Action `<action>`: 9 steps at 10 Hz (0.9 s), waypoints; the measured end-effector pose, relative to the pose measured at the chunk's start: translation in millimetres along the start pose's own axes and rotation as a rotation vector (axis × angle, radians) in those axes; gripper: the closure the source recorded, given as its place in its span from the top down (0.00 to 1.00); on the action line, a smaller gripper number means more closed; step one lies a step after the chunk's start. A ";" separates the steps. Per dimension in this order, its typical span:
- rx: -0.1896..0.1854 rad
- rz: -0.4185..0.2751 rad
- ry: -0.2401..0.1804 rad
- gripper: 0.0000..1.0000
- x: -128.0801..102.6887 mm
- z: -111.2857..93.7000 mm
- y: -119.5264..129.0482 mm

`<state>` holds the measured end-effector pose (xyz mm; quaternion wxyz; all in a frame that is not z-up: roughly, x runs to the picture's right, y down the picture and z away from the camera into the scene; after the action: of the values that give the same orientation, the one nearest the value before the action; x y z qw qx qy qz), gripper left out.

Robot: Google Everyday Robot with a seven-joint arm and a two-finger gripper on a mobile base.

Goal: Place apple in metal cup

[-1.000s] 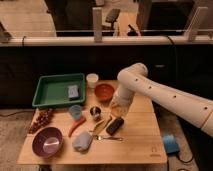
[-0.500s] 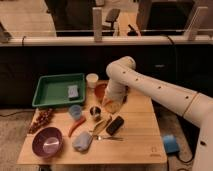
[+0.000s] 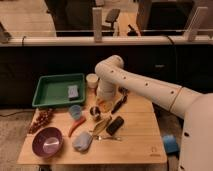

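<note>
The metal cup [image 3: 95, 111] is small and dark silver and stands on the wooden table [image 3: 140, 142], left of centre. My gripper [image 3: 103, 101] hangs at the end of the white arm [image 3: 145, 87], just above and to the right of the cup. A yellow-orange patch that looks like the apple [image 3: 104, 105] shows right at the gripper's tip, close beside the cup's rim. The arm's wrist hides most of it.
A green tray [image 3: 52, 95] with a grey sponge [image 3: 73, 91] is at the back left, with a white cup [image 3: 92, 80] beside it. A light blue cup [image 3: 75, 111], red chili [image 3: 76, 126], grapes [image 3: 41, 120], purple bowl [image 3: 47, 141], grey cloth [image 3: 82, 141] and black objects [image 3: 115, 125] lie around.
The arm has swung left across the table. The gripper has moved from right of centre to just beside the metal cup, and now covers the orange bowl.
</note>
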<state>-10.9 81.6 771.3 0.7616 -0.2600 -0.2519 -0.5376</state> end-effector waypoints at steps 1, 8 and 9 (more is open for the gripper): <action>-0.006 -0.011 -0.002 0.00 -1.1 2.2 -5.8; -0.039 -0.065 -0.028 0.00 -3.3 13.9 -26.6; -0.043 -0.071 -0.031 0.00 -3.4 15.4 -28.6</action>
<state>-40.7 85.9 784.1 0.7323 -0.2756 -0.2611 -0.5654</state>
